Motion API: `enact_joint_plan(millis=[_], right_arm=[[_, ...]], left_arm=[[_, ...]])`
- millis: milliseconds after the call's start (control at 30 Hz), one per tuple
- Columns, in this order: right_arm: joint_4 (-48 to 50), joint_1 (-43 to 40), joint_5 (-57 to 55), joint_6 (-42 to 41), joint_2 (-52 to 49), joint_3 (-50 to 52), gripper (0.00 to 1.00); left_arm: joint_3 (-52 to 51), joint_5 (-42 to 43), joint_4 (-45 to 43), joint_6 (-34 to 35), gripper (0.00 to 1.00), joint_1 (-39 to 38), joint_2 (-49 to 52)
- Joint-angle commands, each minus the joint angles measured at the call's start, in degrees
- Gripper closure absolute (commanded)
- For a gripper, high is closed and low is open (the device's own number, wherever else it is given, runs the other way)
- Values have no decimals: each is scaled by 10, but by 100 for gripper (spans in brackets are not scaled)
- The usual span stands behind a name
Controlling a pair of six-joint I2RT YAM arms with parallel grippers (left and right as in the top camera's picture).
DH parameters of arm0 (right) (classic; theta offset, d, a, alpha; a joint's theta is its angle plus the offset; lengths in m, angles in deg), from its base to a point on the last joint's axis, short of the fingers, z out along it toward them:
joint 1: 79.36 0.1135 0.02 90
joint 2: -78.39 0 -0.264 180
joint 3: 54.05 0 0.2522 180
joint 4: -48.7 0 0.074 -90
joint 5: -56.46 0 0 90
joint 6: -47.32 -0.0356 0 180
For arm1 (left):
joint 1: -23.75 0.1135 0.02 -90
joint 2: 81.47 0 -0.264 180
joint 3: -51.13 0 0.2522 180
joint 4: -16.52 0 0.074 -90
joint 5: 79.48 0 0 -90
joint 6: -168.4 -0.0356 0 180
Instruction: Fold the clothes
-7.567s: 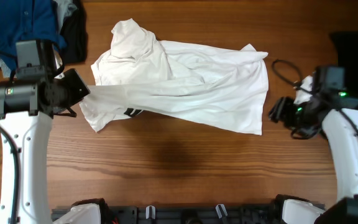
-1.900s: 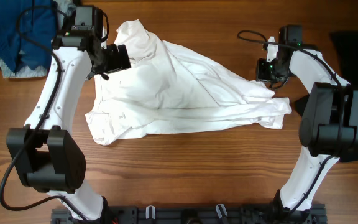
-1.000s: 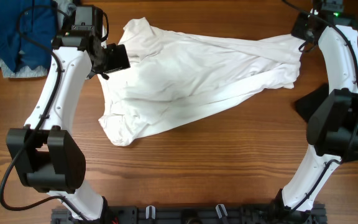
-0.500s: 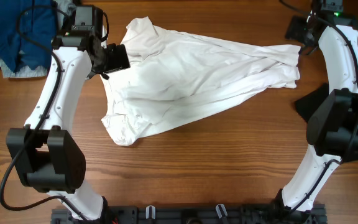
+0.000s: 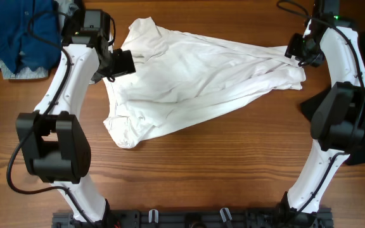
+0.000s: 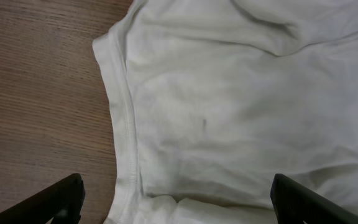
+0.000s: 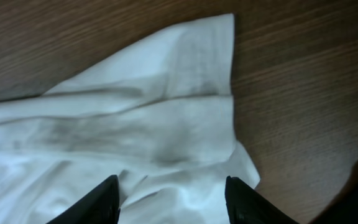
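Note:
The large white shirt (image 5: 201, 69) lies wrinkled across the far half of the table, its lower left lobe reaching toward the front. My left gripper (image 5: 124, 62) hovers over the shirt's upper left part. In the left wrist view it (image 6: 179, 205) stands wide open above the seamed edge of the shirt (image 6: 241, 112). My right gripper (image 5: 295, 50) is at the shirt's right end. In the right wrist view its fingers (image 7: 95, 202) are apart, with the shirt's corner (image 7: 148, 124) lying flat under them and nothing pinched.
A blue garment (image 5: 18, 28) is heaped at the far left corner on a pale grey piece (image 5: 11, 71). A black garment (image 5: 308, 104) lies at the right edge, partly behind the right arm. Bare wooden table (image 5: 220, 164) fills the front half.
The right gripper has let go of the shirt's right end and moved down toward it. The stretched cloth has slackened and settled on the table. The left gripper has moved across and down, and opened.

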Motion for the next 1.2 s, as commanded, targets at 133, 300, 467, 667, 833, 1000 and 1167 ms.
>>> enact_joint_plan(millis=[133, 300, 467, 667, 833, 1000, 1167], right_arm=[[28, -17, -19, -13, -24, -3, 47], [47, -17, -19, -11, -40, -3, 46], [62, -17, -19, -12, -52, -3, 48], [82, -18, -19, -12, -56, -3, 48], [87, -18, -19, -12, -61, -3, 52], [80, -18, -18, -12, -70, -3, 59], [80, -18, -18, -12, -82, -3, 59]], left_arm=[[4, 7, -6, -7, 4, -2, 9], [4, 7, -6, -7, 4, -2, 9], [4, 7, -5, -7, 4, -2, 9], [4, 7, -6, -7, 4, -2, 9], [4, 7, -7, -7, 4, -2, 9], [4, 7, -10, -7, 4, -2, 9], [4, 7, -14, -7, 4, -2, 9]])
